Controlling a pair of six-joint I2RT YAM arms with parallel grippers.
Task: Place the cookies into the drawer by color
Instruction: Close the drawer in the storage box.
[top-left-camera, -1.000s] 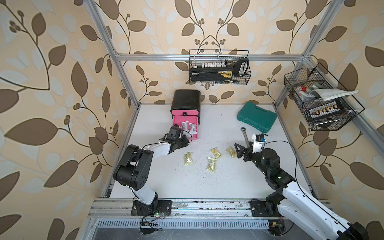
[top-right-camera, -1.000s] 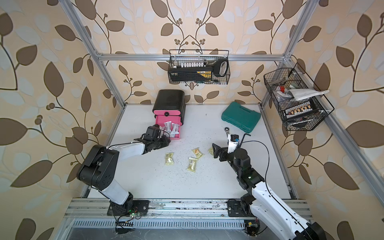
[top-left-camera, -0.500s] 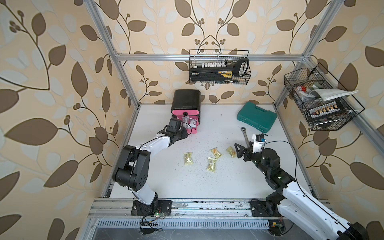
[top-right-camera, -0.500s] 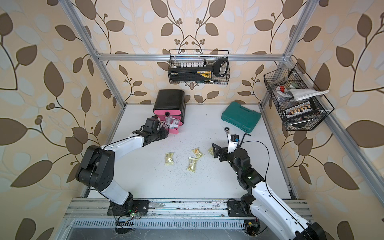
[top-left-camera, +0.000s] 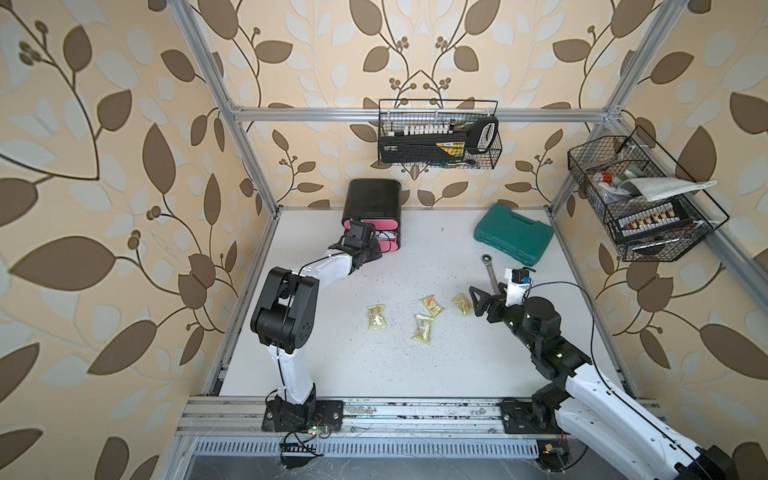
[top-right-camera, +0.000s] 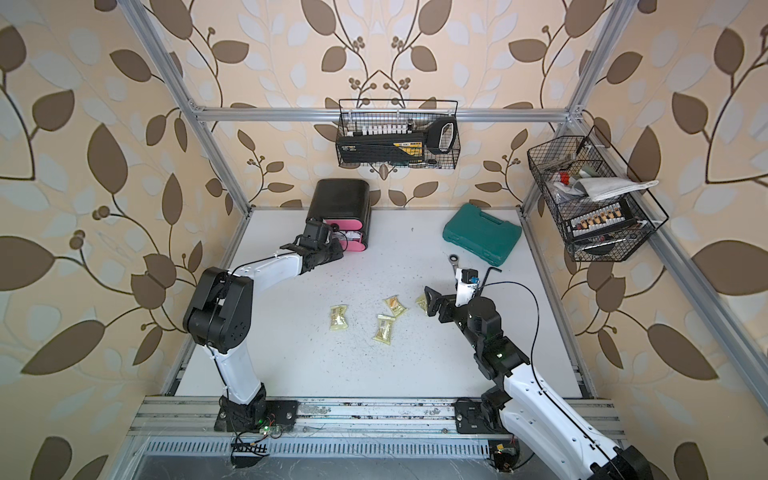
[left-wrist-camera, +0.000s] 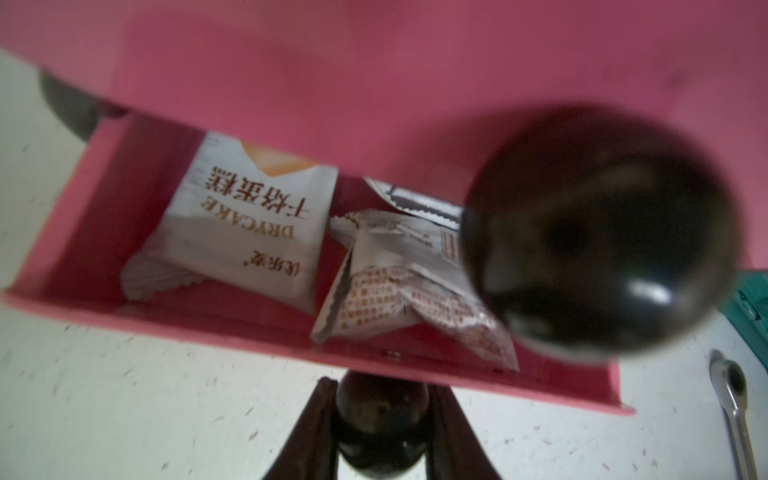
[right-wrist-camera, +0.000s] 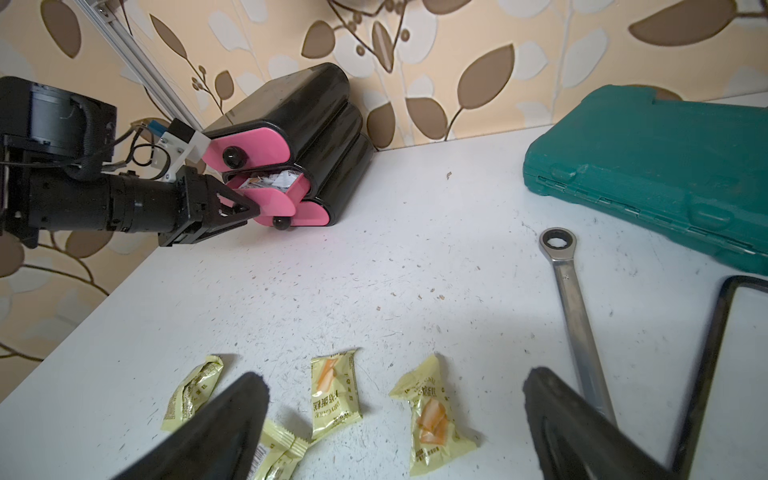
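Currently, your left gripper (left-wrist-camera: 382, 388) clamps the knob (left-wrist-camera: 381, 415) of the middle drawer (left-wrist-camera: 166, 328); your right gripper (right-wrist-camera: 395, 378) hangs open near yellow cookies (right-wrist-camera: 332, 390).

Pale yellow cookies (top-left-camera: 376, 317), pink-fronted drawer (top-left-camera: 383, 225)

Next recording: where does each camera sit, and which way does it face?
Both top views: high overhead, looking down on the table; left arm and right arm show.
Left wrist: faces the open drawer of white cookies; left claw shut on its knob.
Right wrist: low, faces the cabinet; open right claw frames yellow cookies.
Shared: both wrist views show the open drawer and wrench.
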